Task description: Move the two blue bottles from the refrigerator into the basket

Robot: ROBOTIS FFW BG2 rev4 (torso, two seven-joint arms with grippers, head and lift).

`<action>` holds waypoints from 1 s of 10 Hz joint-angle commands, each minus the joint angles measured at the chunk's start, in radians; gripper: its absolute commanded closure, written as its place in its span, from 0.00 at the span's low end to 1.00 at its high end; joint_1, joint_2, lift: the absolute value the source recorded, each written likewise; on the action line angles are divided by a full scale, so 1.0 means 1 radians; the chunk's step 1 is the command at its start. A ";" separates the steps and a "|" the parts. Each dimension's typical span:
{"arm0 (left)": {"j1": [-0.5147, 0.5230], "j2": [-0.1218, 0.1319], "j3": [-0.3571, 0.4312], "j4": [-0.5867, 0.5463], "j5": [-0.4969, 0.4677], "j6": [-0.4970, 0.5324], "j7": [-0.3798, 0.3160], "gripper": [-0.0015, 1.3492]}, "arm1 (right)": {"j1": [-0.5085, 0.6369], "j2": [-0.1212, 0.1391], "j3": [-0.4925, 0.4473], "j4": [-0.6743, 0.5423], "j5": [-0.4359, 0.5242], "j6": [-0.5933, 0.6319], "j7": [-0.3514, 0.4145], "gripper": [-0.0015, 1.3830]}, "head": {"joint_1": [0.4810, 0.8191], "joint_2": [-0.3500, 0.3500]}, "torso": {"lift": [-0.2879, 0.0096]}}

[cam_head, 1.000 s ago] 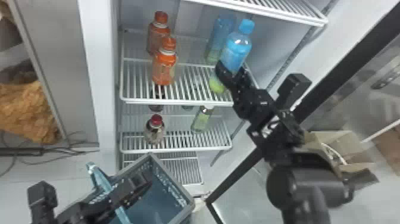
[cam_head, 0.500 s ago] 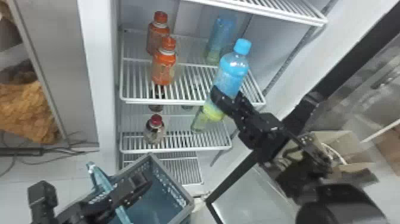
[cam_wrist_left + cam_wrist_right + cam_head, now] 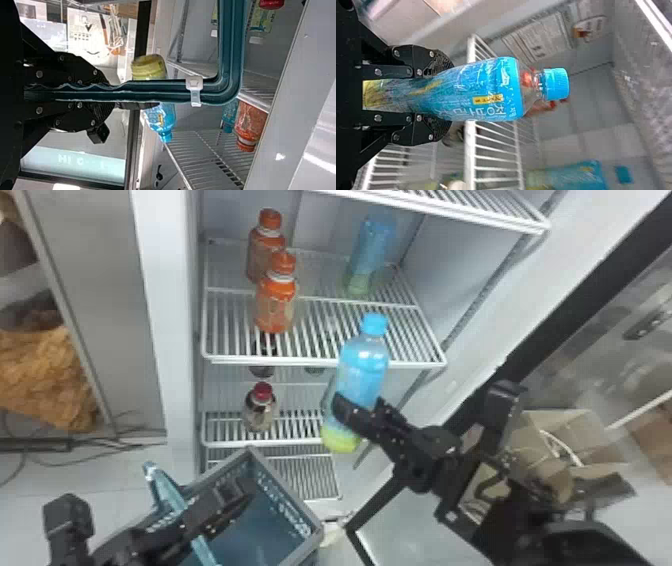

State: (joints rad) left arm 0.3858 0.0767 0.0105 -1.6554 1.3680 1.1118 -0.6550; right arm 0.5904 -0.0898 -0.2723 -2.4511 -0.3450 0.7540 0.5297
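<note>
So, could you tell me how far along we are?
Done: one blue bottle is off the shelf, in the right gripper, while the left gripper holds the basket handle. Left to do: lower it into the basket, whose visible part holds no bottle, then fetch the second blue bottle farther back.

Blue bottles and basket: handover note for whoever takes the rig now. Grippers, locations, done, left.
Left gripper: closed on the basket's teal handle.
Right gripper: holding one blue bottle, cap up, in front of the fridge shelves.
Second blue bottle: at the back of the shelf with the orange-capped bottles.
Basket: low, before the fridge.
Done: first bottle gripped.
Left: basket it, then fetch the second.
</note>
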 commanded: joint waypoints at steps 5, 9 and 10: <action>-0.015 -0.008 0.001 0.000 -0.002 -0.002 0.000 0.89 | -0.055 -0.037 0.043 0.113 -0.032 0.186 0.162 0.89 | 0.63 0.05 | 0.97; -0.020 -0.011 -0.001 0.000 -0.006 -0.002 0.003 0.89 | -0.127 -0.064 0.113 0.226 -0.092 0.260 0.270 0.89 | 0.63 0.14 | 0.97; -0.023 -0.012 0.001 0.000 -0.004 -0.002 0.003 0.89 | -0.156 -0.071 0.139 0.278 -0.072 0.265 0.302 0.89 | 0.63 0.17 | 0.97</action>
State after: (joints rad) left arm 0.3637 0.0648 0.0111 -1.6554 1.3626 1.1093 -0.6518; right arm 0.4514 -0.1569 -0.1487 -2.2002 -0.4265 1.0145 0.8296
